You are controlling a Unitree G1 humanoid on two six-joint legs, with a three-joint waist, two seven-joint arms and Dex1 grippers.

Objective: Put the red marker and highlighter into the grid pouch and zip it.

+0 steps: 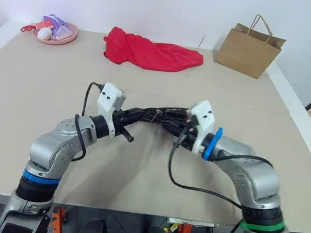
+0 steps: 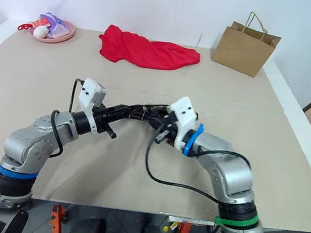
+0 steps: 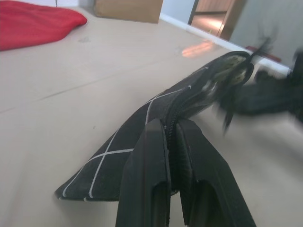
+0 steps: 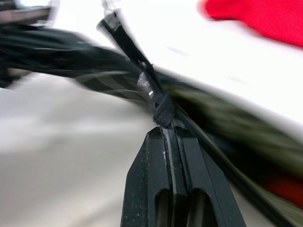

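the grid pouch (image 1: 155, 116) is held up off the table (image 1: 25, 85) between the two arms, near the middle of the scene, stretched roughly from left to right with its zipper edge upward. the left gripper (image 3: 171, 137) is seen at the pouch's left end, its two black fingers pressed together on the fabric at the zipper edge, so that the white grid lines run away from the fingers in the left wrist view. the right gripper (image 4: 165, 127) is seen at the pouch's right part, its jaws pressed together and pinching the black zipper cord (image 4: 156, 101), which rises from the fingertips toward a small pale tab. in the right wrist view a dark opening is seen along the pouch beyond the cord, with a bit of red inside it; what that red thing is cannot be told. a red cloth (image 1: 150, 52) is lying at the far side of the table, about the middle. a brown paper bag (image 1: 249, 48) is standing upright at the far right, close beside the cloth. a pink plate (image 1: 53, 34) with small toys on it is placed at the far left corner.
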